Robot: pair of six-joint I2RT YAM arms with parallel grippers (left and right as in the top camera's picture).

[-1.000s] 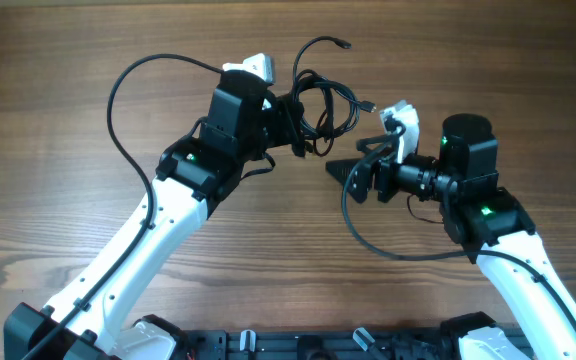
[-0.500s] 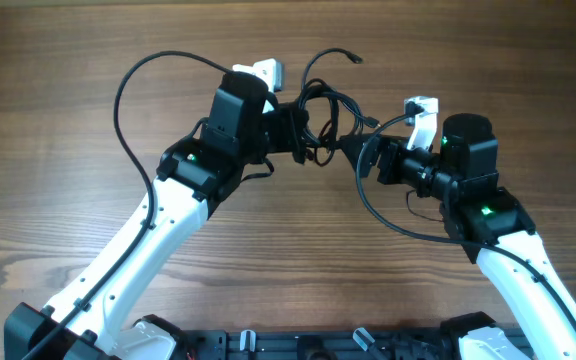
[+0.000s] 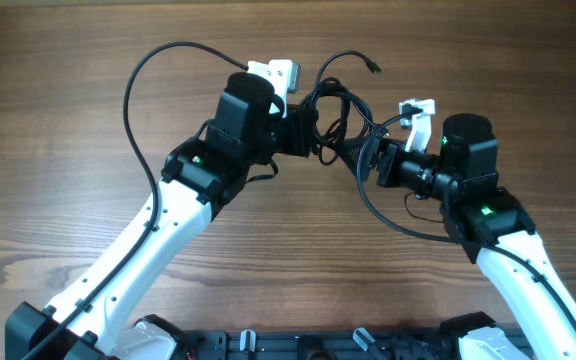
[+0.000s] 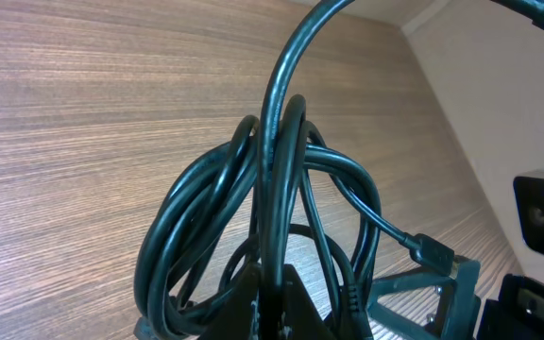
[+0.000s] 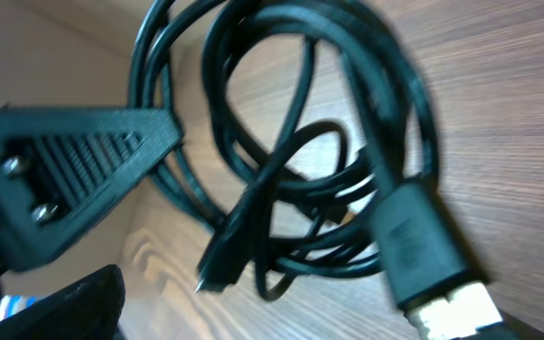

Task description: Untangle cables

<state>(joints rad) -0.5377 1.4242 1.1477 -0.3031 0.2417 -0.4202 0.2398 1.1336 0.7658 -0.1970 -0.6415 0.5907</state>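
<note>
The cables (image 3: 336,115) are a knot of thin black loops hanging between the two arms. My left gripper (image 3: 306,132) is shut on one strand. In the left wrist view the jaws (image 4: 274,307) pinch that strand at the bottom, and the cables (image 4: 281,189) fan out above. One loose plug end (image 3: 373,68) sticks out toward the far side. My right gripper (image 3: 363,158) is open right at the bundle's right side. In the right wrist view the cables (image 5: 291,179) fill the space ahead of the right gripper (image 5: 144,212). A thick plug with a silvery tip (image 5: 414,246) is close at the lower right.
Bare wooden table (image 3: 68,60) lies all around. The left arm's own thick black cable (image 3: 138,100) arcs out to the left. The right arm's own cable (image 3: 388,220) loops below its wrist.
My left gripper has carried the bundle slightly right. My right gripper has stayed by the bundle's right side, still open.
</note>
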